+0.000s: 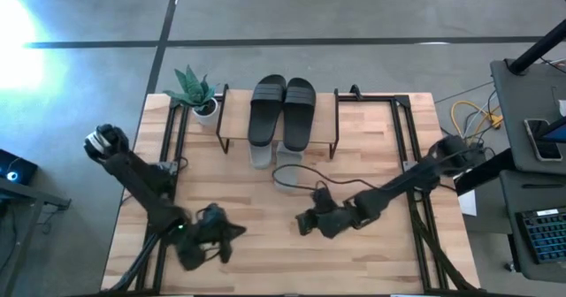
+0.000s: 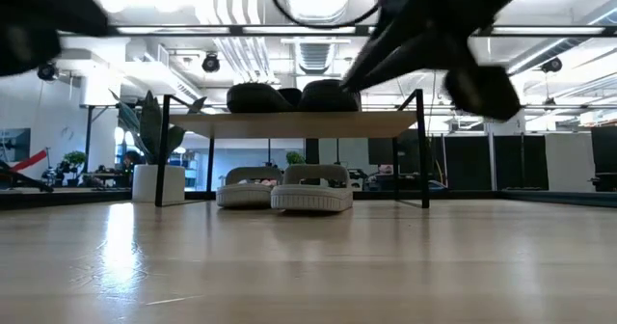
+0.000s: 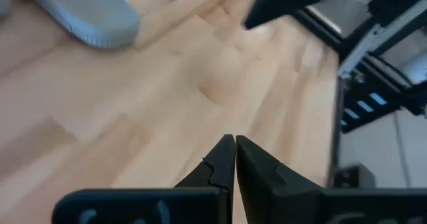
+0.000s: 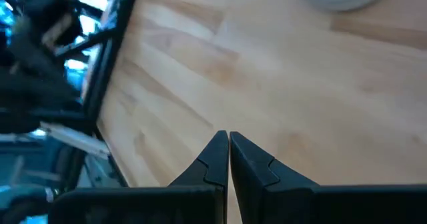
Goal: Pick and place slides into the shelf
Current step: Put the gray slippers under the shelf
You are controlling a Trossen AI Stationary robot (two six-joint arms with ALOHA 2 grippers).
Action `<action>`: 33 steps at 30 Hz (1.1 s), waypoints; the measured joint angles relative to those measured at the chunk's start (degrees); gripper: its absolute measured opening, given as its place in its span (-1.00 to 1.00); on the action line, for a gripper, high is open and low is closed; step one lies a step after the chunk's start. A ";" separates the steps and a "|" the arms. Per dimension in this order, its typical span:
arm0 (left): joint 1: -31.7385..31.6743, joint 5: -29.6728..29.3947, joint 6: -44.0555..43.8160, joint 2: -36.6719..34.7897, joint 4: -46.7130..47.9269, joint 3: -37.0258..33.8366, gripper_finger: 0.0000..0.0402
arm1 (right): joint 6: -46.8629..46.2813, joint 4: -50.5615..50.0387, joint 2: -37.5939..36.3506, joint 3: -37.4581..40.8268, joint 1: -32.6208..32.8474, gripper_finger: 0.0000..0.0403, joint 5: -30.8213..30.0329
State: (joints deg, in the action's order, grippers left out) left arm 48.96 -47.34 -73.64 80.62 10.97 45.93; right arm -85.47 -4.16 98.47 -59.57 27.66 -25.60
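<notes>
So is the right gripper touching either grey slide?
Apart. The high view shows the right gripper over bare table, well clear of the grey slides under the shelf.

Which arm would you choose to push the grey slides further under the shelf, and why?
Probably the right. The right gripper, shut and empty, hangs nearer the grey slides, which poke out from under the shelf. The left gripper, also shut, sits further off toward the table's front edge.

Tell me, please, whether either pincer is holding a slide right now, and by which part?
Nothing is held. The left pincer and right pincer are both shut on nothing above the bare wooden tabletop.
</notes>
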 joint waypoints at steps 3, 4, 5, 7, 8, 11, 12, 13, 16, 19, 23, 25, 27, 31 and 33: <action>4.03 -2.01 -4.28 -0.53 1.25 -0.41 -1.00 | 0.23 6.51 2.25 1.59 -2.21 -0.96 0.11; 4.90 -2.50 -5.73 -0.55 1.73 -0.42 -1.00 | 0.18 6.41 2.99 1.66 -2.86 -0.96 0.13; 5.63 -2.62 -7.03 -0.55 2.16 -0.44 -1.00 | 0.27 6.11 3.85 1.72 -3.45 -0.96 0.11; 6.60 -2.62 -7.97 -0.44 2.14 -0.51 -1.00 | 1.09 5.60 5.90 1.08 -4.56 -0.96 0.39; 6.94 -2.68 -8.12 -0.44 2.20 -0.54 -1.00 | 2.05 5.61 6.81 0.63 -5.00 -0.96 0.72; 7.37 -2.66 -7.93 -0.46 2.16 -0.58 -1.00 | 6.13 5.69 9.85 -1.74 -6.17 -0.96 0.74; 7.38 -2.68 -7.42 -0.46 2.14 -0.59 -1.00 | 7.59 5.67 10.87 -2.54 -6.54 -0.96 0.72; 7.36 -2.70 -7.18 -0.46 2.14 -0.59 -1.00 | 9.06 5.43 11.98 -3.47 -6.97 -0.96 0.48; 7.35 -2.70 -6.69 -0.46 2.64 -0.59 -1.00 | 12.83 3.28 15.28 -7.13 -8.25 -0.96 0.03; 7.36 -2.68 -6.56 -0.46 3.58 -0.61 -1.00 | 14.52 -2.02 18.09 -11.23 -9.36 -0.96 -0.25; 7.35 -2.68 -6.54 -0.46 3.68 -0.61 -1.00 | 12.90 -11.39 20.91 -15.19 -10.01 -0.96 -4.78; 7.34 -2.68 -6.52 -0.46 3.69 -0.63 -1.00 | 12.46 -14.02 21.39 -16.53 -10.22 -0.96 -8.15; 7.34 -2.91 -6.51 -0.46 3.73 -0.71 -1.00 | 12.77 -15.07 21.33 -17.54 -10.62 -0.96 -10.90; 7.34 -4.21 -6.46 -0.46 3.79 -1.02 -1.00 | 15.41 -17.23 21.22 -18.68 -12.05 -0.96 -17.94; 7.29 -4.76 -6.45 -0.46 3.70 -1.10 -1.00 | 15.29 -18.65 21.04 -19.14 -13.15 -0.96 -20.64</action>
State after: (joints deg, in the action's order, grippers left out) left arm 56.25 -52.10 -80.09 80.16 14.67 44.83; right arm -70.18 -22.81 119.51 -78.71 14.51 -46.24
